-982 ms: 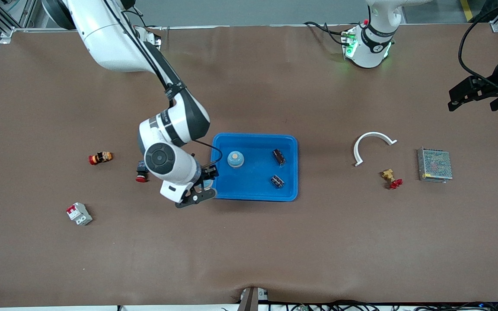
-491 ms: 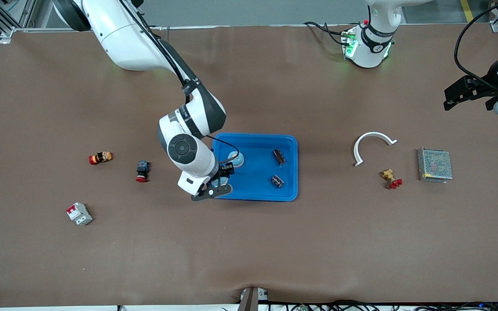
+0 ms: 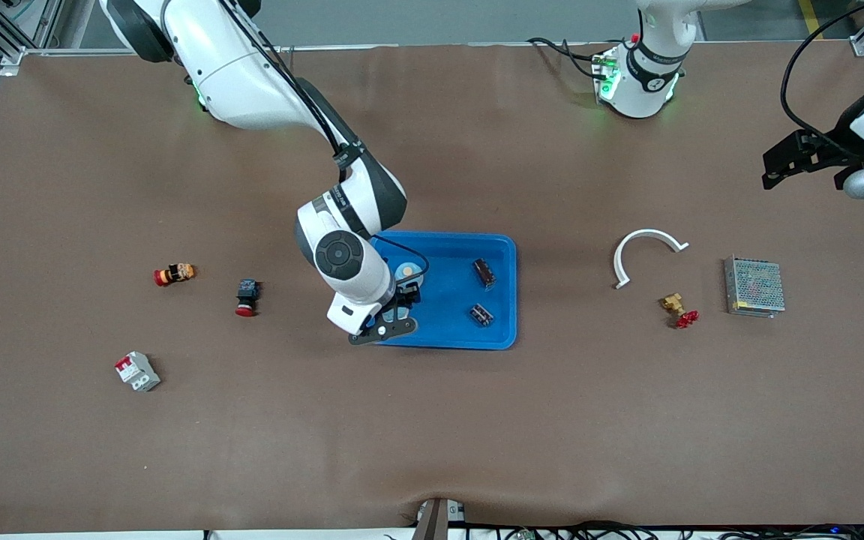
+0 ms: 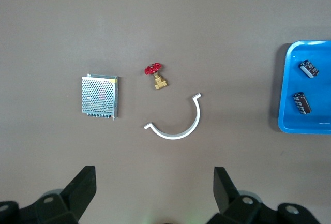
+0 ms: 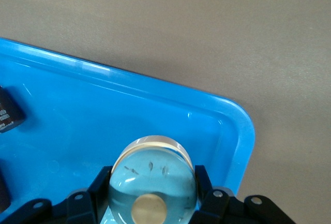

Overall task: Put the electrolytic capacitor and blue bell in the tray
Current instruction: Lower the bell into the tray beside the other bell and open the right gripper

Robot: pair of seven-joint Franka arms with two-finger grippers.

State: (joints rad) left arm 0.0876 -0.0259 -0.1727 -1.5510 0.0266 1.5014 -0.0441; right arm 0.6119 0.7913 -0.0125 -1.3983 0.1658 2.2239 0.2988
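You are viewing the right gripper [image 3: 400, 309] gripping a blue bell [image 5: 153, 180] over the tray [image 3: 503, 330], above its corner toward the right arm's end. Two electrolytic capacitors [image 3: 484, 272] are lying in the tray. The left gripper [image 4: 154, 195] is waiting, jaws wide, above the surface [image 3: 432, 420].
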